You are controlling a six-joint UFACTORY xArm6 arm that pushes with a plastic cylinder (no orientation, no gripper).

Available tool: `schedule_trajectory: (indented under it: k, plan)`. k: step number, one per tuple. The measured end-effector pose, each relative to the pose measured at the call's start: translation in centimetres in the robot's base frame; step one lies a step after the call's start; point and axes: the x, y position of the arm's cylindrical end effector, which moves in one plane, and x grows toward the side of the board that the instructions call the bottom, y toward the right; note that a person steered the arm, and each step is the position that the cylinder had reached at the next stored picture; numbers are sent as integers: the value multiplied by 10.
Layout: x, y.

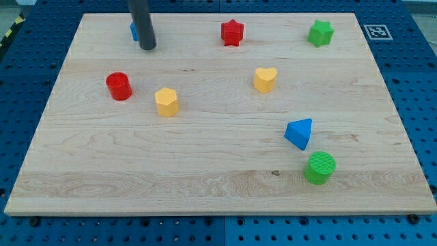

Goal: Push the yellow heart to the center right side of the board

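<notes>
The yellow heart (265, 79) lies a little right of the board's middle, in the upper half. My tip (148, 47) touches the board near the view's top left, far to the left of the heart. A blue block (134, 31) sits just behind the rod and is mostly hidden by it.
The wooden board (218, 184) carries a red star (232, 32) at the top middle, a green star (319, 33) at the top right, a red cylinder (119, 86) and a yellow hexagon (166, 102) at the left, a blue triangle (300, 132) and a green cylinder (319, 167) at the lower right.
</notes>
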Motion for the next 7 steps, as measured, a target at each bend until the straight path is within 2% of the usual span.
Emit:
schedule_trajectory:
  k: [2,3,4,5,7]
  plan:
    - [0,0]
    - [21,3]
    - [61,10]
    - [80,45]
    - [82,141]
